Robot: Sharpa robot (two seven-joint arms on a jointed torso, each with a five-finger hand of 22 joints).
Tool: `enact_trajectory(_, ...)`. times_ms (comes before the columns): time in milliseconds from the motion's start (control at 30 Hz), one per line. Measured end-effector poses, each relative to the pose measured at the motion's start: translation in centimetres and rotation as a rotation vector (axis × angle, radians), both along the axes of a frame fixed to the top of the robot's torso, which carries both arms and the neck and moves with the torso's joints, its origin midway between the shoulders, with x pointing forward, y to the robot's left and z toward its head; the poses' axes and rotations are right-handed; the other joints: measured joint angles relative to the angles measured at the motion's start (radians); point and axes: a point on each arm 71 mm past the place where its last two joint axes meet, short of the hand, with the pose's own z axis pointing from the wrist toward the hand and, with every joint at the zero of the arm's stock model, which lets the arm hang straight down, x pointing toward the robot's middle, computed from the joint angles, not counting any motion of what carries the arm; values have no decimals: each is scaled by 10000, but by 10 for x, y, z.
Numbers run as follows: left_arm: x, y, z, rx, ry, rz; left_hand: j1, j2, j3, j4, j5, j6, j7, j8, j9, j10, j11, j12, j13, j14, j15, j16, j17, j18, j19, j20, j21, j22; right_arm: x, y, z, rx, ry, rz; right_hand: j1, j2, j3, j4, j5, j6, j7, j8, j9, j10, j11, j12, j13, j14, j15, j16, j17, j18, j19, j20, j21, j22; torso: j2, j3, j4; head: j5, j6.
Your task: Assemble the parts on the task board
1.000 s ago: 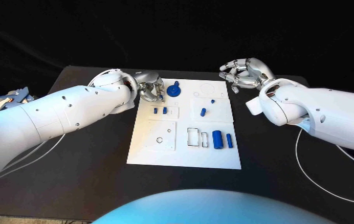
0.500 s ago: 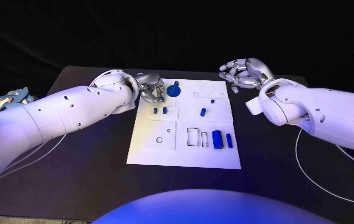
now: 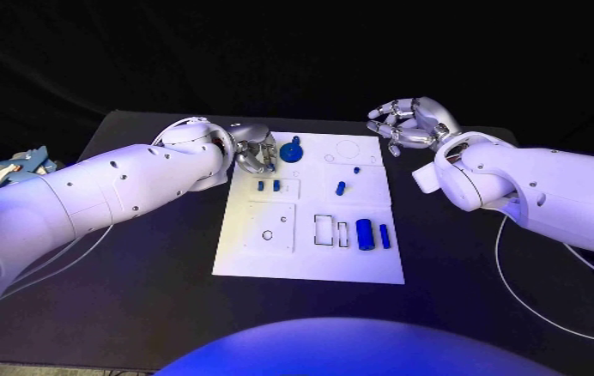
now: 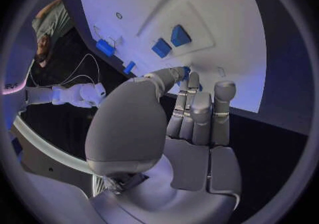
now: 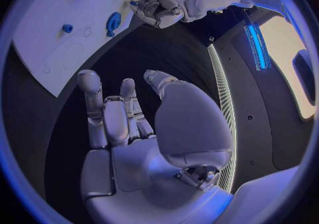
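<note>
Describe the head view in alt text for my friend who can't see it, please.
A white task board lies on a black table with small blue parts on it, among them a round blue disc near its far edge. The left hand sits beside that disc; the right hand hovers off the board's far right corner, holding nothing.

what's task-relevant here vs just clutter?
Job:
task board
round blue part
blue cylinder
small blue parts
left hand
right hand

Lying about:
black table
white cable
</note>
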Motion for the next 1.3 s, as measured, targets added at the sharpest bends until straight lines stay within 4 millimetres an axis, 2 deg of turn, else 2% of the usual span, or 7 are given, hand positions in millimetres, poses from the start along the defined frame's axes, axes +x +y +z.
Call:
enact_trajectory(467, 0, -1, -1, 46, 54, 15, 0, 0, 27, -27, 0, 0, 0, 0, -1, 0, 0, 0, 0, 0, 0, 0, -13, 0, 0, 0, 0, -1, 0, 0, 0, 0, 4, 7, 0, 0, 0, 0, 0, 0, 0, 0, 1, 8, 8, 0, 0, 0, 0, 0, 0, 0, 0, 0, 0, 0, 1, 10, 9, -45, 0)
enact_trajectory(1300, 0, -5, -2, 88, 131, -70, 0, 0, -2, -56, 0, 125, -19, 0, 15, 110, -36, 0, 0, 0, 0, 0, -84, 0, 0, -1, 38, 38, 0, 1, 0, 5, 8, 17, 0, 0, 0, 0, 0, 1, 0, 0, 1, 16, 16, 0, 1, 0, 0, 0, 0, 0, 0, 0, 0, 1, -1, 7, 4, -30, 0)
